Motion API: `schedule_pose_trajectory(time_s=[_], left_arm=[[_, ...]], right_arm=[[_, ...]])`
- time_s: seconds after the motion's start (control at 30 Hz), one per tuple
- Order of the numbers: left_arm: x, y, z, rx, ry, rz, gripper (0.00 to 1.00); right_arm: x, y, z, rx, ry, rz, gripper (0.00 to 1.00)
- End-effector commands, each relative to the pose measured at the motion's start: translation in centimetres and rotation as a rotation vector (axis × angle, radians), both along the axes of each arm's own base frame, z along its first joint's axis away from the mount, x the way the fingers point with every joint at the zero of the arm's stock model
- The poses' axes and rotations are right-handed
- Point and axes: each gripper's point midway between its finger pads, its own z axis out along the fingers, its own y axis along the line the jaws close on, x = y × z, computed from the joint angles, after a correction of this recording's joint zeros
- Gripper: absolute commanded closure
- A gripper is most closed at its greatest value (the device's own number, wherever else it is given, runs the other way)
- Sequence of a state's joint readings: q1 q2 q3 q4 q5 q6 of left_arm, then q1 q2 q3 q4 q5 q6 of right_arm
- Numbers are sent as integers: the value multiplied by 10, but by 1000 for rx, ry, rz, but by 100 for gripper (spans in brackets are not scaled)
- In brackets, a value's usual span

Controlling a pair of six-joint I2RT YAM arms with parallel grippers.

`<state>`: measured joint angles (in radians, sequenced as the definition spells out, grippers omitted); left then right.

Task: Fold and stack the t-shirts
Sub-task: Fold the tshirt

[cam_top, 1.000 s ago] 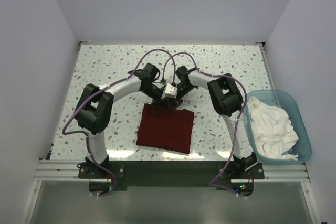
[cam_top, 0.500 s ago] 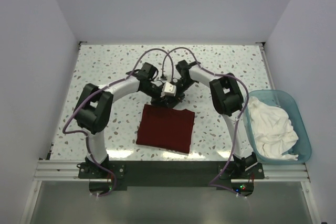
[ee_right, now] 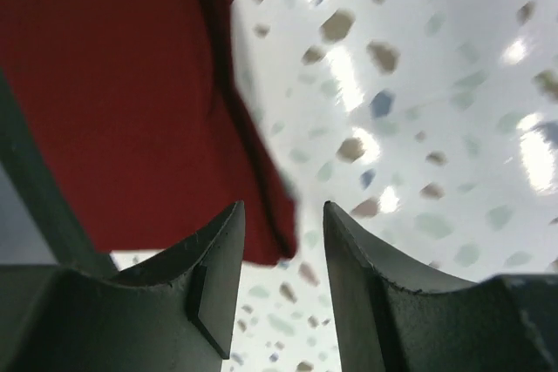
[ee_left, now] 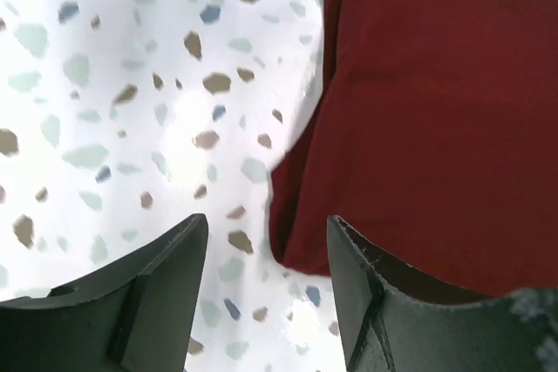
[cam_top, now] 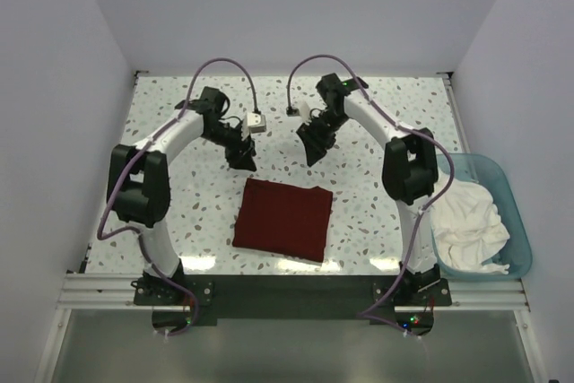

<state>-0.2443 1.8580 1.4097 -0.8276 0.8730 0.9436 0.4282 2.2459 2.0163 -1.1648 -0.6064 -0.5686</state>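
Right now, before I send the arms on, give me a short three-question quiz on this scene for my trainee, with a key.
1. True or false: the maroon t-shirt lies folded flat on the table.
2. Where is the white t-shirt? A, stacked on the maroon one; B, crumpled in the blue tub; C, spread flat by the far wall.
3. Fill in: the left tool and the right tool are both ____, with nothing between their fingers.

Key: 1 true; 2 B; 3 open.
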Motion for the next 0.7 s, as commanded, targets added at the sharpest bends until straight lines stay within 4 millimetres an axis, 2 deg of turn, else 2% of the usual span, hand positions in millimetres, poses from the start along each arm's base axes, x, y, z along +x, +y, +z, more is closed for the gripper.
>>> schedule_pose_trajectory(time_s=[0.0,0.07,0.1,0.3,0.5,0.67], left_arm=[[-14,16,-4,31,111,39,38],[-11,19,-9,35,123,39,38],[-13,18,-12,29,146,28,38],[-18,17,-26,37,201,3,38],[-23,17,-39,42,238,-1,38],[-23,12,-45,36,254,-9,39]], right_arm=[[-53,-25,19,-49,88,66,55],[-62,-31,12,-66,117,68,56],[-70,-40,-3,-113,147,65,58],[-72,-51,-25,-178,158,66,59],[-77,-55,-34,-201,186,76,59],[-83,-58,-39,-216,218,89,62]])
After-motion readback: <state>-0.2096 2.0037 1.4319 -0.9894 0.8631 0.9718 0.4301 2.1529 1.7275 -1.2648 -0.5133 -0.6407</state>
